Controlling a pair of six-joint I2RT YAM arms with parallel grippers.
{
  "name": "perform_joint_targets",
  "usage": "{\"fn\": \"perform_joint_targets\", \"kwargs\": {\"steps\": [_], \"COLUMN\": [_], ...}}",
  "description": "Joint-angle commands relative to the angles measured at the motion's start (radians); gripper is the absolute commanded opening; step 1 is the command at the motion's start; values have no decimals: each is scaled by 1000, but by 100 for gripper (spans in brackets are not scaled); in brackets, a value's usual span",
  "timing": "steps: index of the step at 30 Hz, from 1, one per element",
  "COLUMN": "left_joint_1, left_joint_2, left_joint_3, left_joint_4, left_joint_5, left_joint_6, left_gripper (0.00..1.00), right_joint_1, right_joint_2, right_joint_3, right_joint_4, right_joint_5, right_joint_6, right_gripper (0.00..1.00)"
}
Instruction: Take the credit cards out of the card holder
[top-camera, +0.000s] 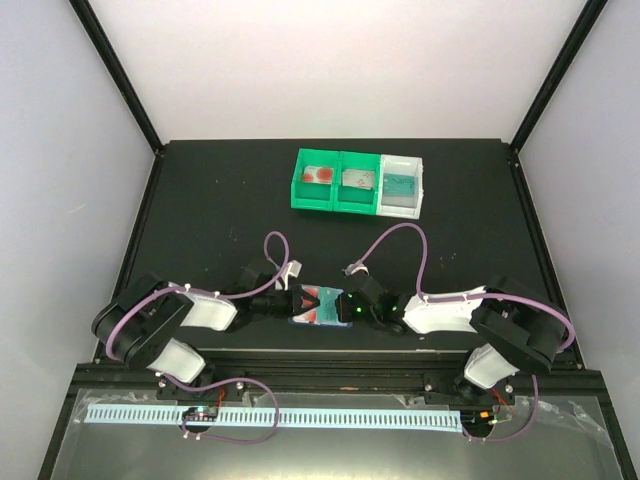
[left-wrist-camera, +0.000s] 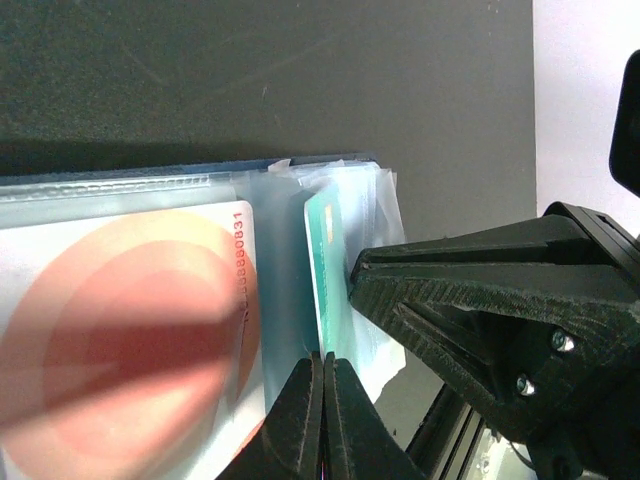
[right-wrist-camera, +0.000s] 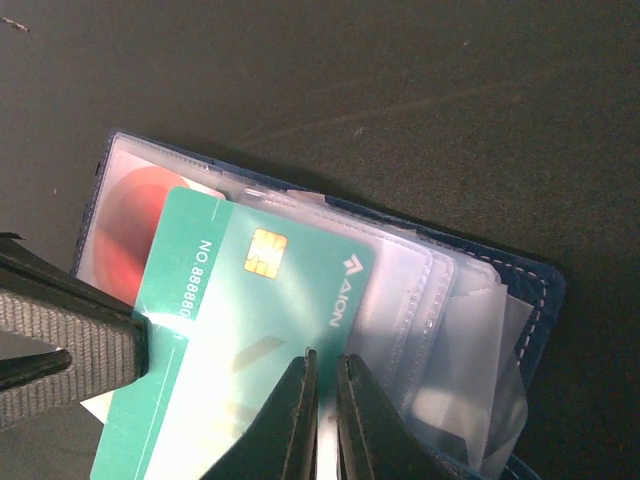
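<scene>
Black matte worktop (top-camera: 200, 220) carries everything. At the back stand two green trays (top-camera: 316, 204) and a white tray (top-camera: 401, 211), side by side. Near the arms, the navy card holder (right-wrist-camera: 548, 300) lies open and flat between the two hands.

The left hand pinches the edge of the teal card (right-wrist-camera: 290, 320), which lies partly out of its clear pocket. The right hand is pressed together at the holder's edge just beside that card. Whether it has the sleeve or the card's own rim between its tips, I cannot tell. A white card with red circles (left-wrist-camera: 130, 330) sits in the next pocket.

The step in hand looks to be drawing the teal card free. It would go best as a straight pull along the pocket's length, kept low and flat. The holder should be pinned so the limp sleeves do not ride along. A twist would likely jam a corner in the seam.

The teal card reads "AION" beside a gold chip, with "NO. 8888…" along one side. The red-circled card bears a red number ending, as far as I can read, in 0831.
</scene>
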Motion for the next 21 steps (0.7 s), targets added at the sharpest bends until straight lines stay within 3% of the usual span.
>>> {"fn": "perform_joint_targets", "kwargs": {"steps": [1, 14, 21], "left_joint_1": [13, 65, 91], "left_joint_2": [-45, -126, -297], "left_joint_3": [-7, -74, -96], "left_joint_4": [-52, -84, -173], "left_joint_5": [-33, -57, -123], "left_joint_6": [51, 47, 54], "left_gripper": [2, 2, 2], "right_joint_1": [0, 0, 0], "right_joint_2": [26, 32, 23], "right_joint_3": [-32, -23, -3], "right_joint_4": [-60, -66, -77], "right_joint_5": [8, 9, 9], "right_joint_6": [12, 16, 7], "right_gripper": [8, 8, 8]}}
